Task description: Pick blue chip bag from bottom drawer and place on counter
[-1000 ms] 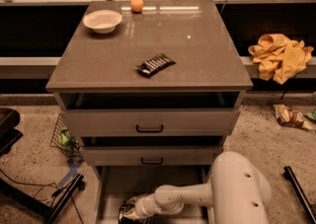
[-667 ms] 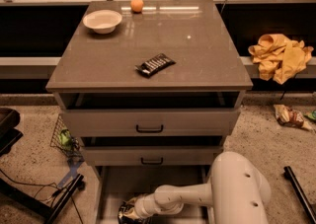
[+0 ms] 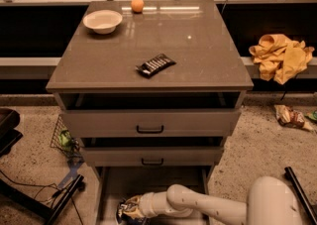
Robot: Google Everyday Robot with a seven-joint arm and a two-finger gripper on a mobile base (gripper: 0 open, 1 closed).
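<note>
A lab, shown by floor cables (image 3: 29, 188); gripper (image 3: 132, 210) in bottom drawer (image 3: 153, 183).

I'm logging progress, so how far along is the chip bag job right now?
Done: the deep grey-brown bottom drawer is open. In hand: the gripper is down inside it at the crinkly dark navy chip bag; it has closed on the bag. Left: lifting the bag onto the glossy grey-brown counter.

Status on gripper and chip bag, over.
Gripper low in bottom drawer, against blue chip bag. Bag at drawer's front left, not on counter. Two upper drawers jut out above the arm.
</note>
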